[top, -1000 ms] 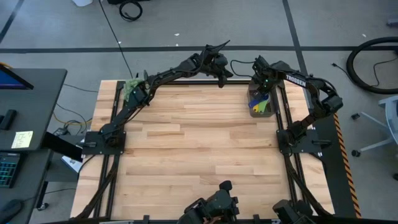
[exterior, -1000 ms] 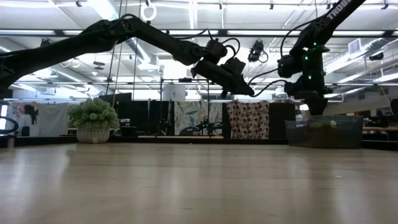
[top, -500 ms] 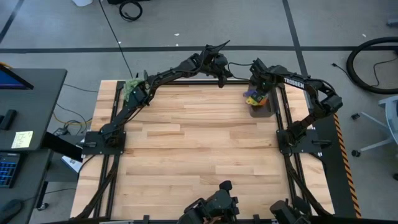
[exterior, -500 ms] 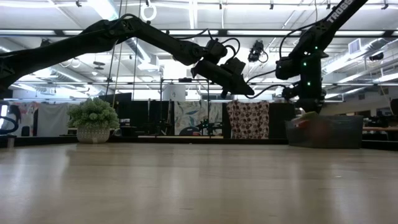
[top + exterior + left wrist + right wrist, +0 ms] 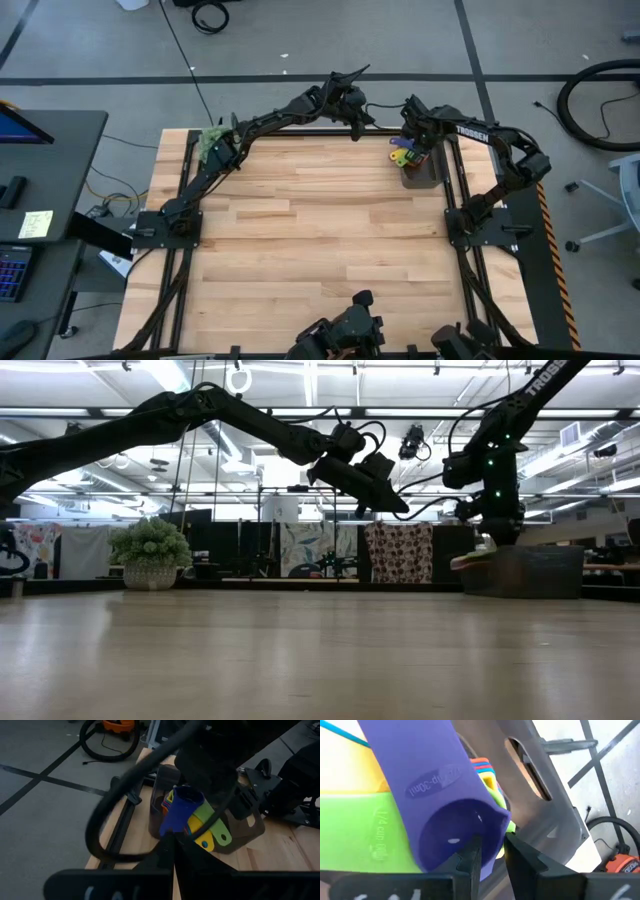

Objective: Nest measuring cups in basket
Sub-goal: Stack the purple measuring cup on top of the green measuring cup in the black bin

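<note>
Small dark grey rectangular plastic basket (image 5: 422,168): far end hidden under right arm in high view. Stack of coloured plastic measuring cups (image 5: 192,817): bowls hidden behind blue handle, count unclear. Right tool (image 5: 492,851): fingertips partly hidden by blue cup rim. Low view: basket (image 5: 530,571) contents hidden by wall. Left tool (image 5: 395,505): fingers too small to tell there.
</note>
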Action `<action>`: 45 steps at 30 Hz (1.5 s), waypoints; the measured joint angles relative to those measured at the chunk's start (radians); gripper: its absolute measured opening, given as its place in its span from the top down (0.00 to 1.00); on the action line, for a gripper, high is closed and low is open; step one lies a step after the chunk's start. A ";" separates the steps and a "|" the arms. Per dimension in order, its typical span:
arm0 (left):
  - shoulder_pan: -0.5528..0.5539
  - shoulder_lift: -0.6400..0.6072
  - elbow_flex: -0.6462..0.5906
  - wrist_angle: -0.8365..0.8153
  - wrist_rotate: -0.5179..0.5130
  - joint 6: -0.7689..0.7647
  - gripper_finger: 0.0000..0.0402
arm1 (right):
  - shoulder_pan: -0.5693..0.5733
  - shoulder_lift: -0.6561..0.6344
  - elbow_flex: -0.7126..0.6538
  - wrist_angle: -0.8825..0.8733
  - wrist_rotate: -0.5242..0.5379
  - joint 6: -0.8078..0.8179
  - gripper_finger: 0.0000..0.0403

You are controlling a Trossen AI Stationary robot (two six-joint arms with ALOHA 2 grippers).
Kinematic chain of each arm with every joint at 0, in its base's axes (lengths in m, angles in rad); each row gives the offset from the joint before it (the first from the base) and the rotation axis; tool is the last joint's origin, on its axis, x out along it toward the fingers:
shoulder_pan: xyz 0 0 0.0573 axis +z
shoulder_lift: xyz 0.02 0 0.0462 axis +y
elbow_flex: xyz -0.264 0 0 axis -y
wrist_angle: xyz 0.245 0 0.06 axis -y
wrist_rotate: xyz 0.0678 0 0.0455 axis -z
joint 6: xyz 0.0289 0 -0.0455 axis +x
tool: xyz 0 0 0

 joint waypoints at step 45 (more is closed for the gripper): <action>0.002 0.000 0.000 -0.002 0.011 0.021 0.98 | 0.053 -0.001 -0.022 0.262 -0.475 -0.151 0.78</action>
